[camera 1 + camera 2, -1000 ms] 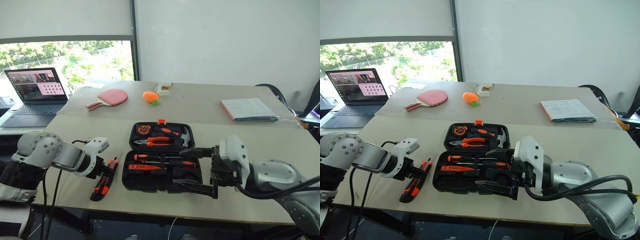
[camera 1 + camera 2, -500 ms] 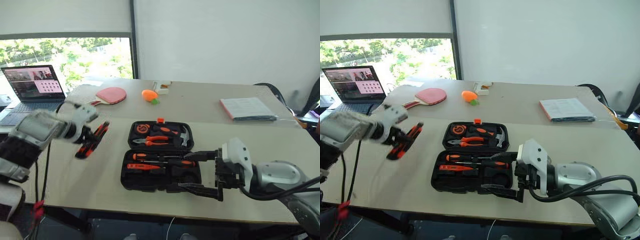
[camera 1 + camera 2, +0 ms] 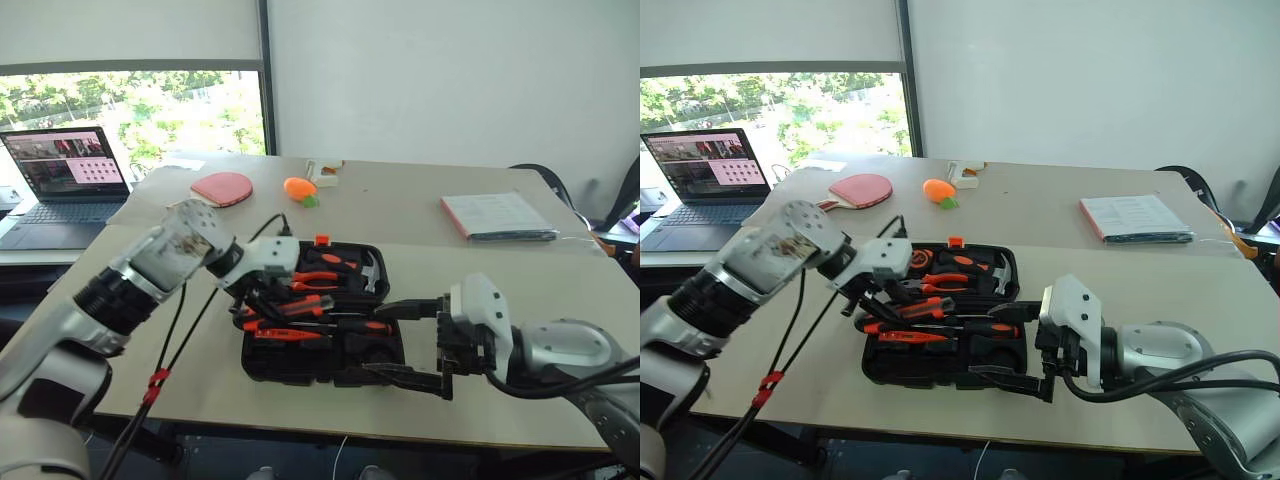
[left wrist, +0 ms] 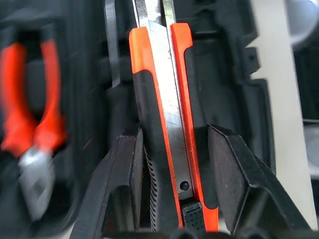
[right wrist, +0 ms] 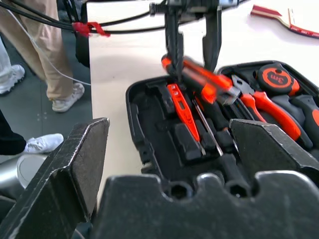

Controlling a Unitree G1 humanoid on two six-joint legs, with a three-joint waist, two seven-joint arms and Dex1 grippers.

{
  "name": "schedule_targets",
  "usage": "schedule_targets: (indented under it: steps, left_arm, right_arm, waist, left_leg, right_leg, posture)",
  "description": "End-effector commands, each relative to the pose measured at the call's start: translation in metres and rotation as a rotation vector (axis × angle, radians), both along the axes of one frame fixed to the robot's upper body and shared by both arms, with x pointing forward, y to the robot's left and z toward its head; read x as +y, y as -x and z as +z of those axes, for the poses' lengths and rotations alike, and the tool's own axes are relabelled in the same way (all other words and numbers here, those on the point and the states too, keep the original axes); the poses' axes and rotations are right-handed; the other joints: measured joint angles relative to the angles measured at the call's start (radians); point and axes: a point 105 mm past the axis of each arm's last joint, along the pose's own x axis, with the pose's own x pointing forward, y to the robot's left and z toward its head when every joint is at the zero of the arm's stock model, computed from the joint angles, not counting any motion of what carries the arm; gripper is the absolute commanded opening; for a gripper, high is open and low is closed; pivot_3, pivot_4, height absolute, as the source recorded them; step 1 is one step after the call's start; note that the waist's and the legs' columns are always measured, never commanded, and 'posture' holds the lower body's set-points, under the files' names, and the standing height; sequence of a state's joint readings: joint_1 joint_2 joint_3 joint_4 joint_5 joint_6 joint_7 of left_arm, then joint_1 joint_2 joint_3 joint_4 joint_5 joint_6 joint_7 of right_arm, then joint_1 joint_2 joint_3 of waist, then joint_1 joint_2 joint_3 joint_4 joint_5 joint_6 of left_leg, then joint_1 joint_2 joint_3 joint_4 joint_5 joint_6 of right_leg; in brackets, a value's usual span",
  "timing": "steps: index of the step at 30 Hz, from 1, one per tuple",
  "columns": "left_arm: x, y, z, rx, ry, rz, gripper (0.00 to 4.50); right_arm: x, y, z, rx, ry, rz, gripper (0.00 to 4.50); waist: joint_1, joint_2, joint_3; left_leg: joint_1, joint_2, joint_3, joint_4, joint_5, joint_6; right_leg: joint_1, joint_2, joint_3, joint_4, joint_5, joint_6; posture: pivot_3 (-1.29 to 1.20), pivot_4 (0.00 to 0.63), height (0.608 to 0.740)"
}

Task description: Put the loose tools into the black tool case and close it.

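The black tool case lies open on the table, its lid half holding pliers, a hammer and a tape measure. Two screwdrivers rest in the front half. My left gripper hangs over the case's left side, shut on the black-and-orange utility knife. In the left wrist view the knife sits clamped between both fingers. My right gripper stands wide open at the case's front right corner, holding nothing.
On the far table are a laptop, a red paddle, an orange toy and a booklet. A cable with red tape hangs from my left arm. A person's legs stand beside the table.
My left gripper lifted the utility knife off the table left of the case, swung it right over the case, and rolled its wrist. The right gripper stayed put, still open.
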State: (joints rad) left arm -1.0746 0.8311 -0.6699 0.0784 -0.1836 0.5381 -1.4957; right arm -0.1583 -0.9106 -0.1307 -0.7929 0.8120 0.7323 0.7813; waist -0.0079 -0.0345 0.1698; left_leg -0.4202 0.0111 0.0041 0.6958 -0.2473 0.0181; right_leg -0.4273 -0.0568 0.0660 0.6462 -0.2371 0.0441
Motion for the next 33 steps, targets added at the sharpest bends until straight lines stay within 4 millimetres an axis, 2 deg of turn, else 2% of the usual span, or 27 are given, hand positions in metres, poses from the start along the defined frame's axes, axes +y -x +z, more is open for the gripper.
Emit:
schedule_targets:
  steps: [1, 6, 9, 15, 18, 24, 31, 33]
  left_arm:
    - [-0.008, 0.003, -0.001, -0.068, -0.043, -0.11, 1.52]
    - [-0.027, -0.001, -0.002, -0.074, -0.028, -0.142, 1.52]
    - [-0.035, 0.013, -0.009, -0.019, -0.047, -0.183, 1.52]
    - [-0.018, 0.024, -0.029, 0.086, -0.196, -0.033, 1.52]
    - [-0.012, 0.029, -0.032, 0.099, -0.229, -0.028, 1.52]
    - [-0.023, 0.024, -0.037, 0.079, -0.184, -0.004, 1.52]
    - [-0.022, 0.024, -0.04, 0.096, -0.176, 0.02, 1.52]
    - [-0.024, 0.027, -0.036, 0.126, -0.156, 0.026, 2.48]
  right_arm:
    - [-0.002, 0.007, 0.004, -0.028, 0.011, -0.011, 4.5]
    - [-0.004, 0.008, 0.004, -0.027, 0.002, -0.029, 4.5]
    - [-0.003, 0.008, 0.003, -0.023, -0.002, -0.037, 4.5]
    - [-0.002, 0.008, 0.002, -0.016, -0.02, -0.052, 4.5]
    - [-0.002, 0.008, 0.001, -0.014, -0.022, -0.057, 4.5]
    - [-0.001, 0.006, 0.002, -0.016, -0.035, -0.059, 4.5]
    - [0.0, 0.004, 0.002, -0.016, -0.041, -0.061, 4.5]
    - [0.0, 0.005, 0.001, -0.015, -0.041, -0.061, 4.5]
  waist:
    - [-0.002, 0.0, 0.0]
    - [-0.004, 0.0, 0.0]
    - [-0.006, 0.0, 0.0]
    - [-0.008, 0.0, 0.0]
    - [-0.009, 0.0, 0.0]
    - [-0.007, 0.0, 0.0]
    - [-0.006, 0.0, 0.0]
    - [-0.005, 0.0, 0.0]
  left_leg:
    - [0.0, 0.0, 0.0, 0.0, 0.0, 0.0]
    - [0.002, 0.0, 0.0, 0.001, 0.0, 0.0]
    - [0.002, 0.0, 0.0, 0.001, 0.0, 0.0]
    - [0.002, 0.0, -0.002, 0.001, 0.0, 0.0]
    - [0.004, 0.001, -0.002, 0.001, 0.0, 0.0]
    - [0.005, 0.001, -0.003, 0.001, 0.0, 0.0]
    - [0.005, 0.001, -0.002, 0.001, 0.0, 0.0]
    - [0.006, 0.001, -0.002, 0.001, 0.0, 0.0]
  right_leg:
    - [0.0, 0.0, 0.0, 0.0, 0.0, 0.0]
    - [0.003, 0.0, 0.0, 0.0, 0.0, 0.0]
    - [0.003, 0.0, 0.0, 0.0, 0.0, 0.001]
    - [0.002, 0.0, 0.001, 0.001, 0.0, 0.0]
    - [0.003, 0.001, 0.001, 0.001, 0.0, 0.001]
    - [0.003, 0.001, 0.002, 0.001, 0.0, 0.0]
    - [0.004, 0.001, 0.002, 0.001, 0.0, 0.0]
    - [0.004, 0.001, 0.002, 0.001, 0.0, 0.0]
  posture:
    - [0.0, 0.15, 0.74]
    - [0.0, 0.15, 0.74]
    - [0.0, 0.15, 0.74]
    - [0.0, 0.15, 0.74]
    - [0.0, 0.15, 0.74]
    - [0.0, 0.15, 0.74]
    - [0.0, 0.15, 0.74]
    - [0.0, 0.15, 0.74]
